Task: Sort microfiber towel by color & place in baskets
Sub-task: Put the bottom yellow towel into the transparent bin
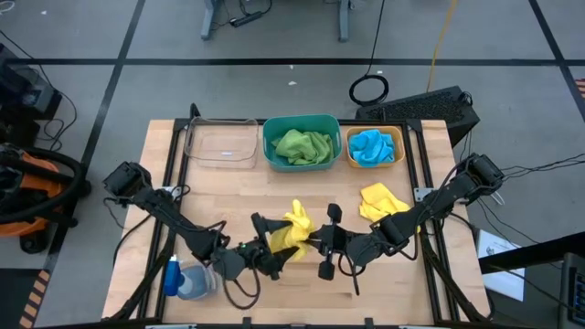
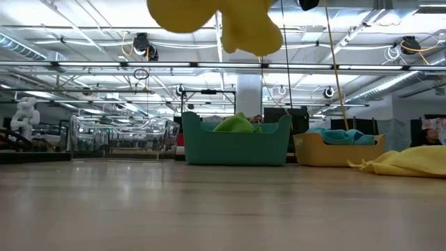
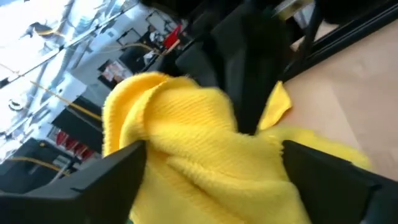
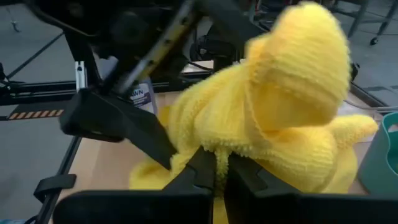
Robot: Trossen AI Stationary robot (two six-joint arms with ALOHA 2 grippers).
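Overhead, two dark arms are meeting near the front middle of a pale wooden table (image 1: 247,192), sharing a bright yellow towel (image 1: 291,228) between them. Its ribbed, fuzzy microfiber is bunching into soft folds, and in the low view it is hanging clear above the tabletop. The right gripper (image 4: 214,177) is pinching a fold of that cloth tightly between its narrow fingers. The left gripper (image 3: 211,158) is standing wide, its fingers spreading on either side of the same cloth.

Along the far edge, three smooth plastic bins with rounded corners are sitting in a row: a clear basket (image 1: 221,144), a larger teal basket (image 1: 271,146) holding a crumpled green towel (image 1: 303,146), and a smaller orange basket (image 1: 397,142) holding a blue towel (image 1: 371,146). A second yellow towel (image 1: 382,201) is lying rumpled on the wood, near the right arm.
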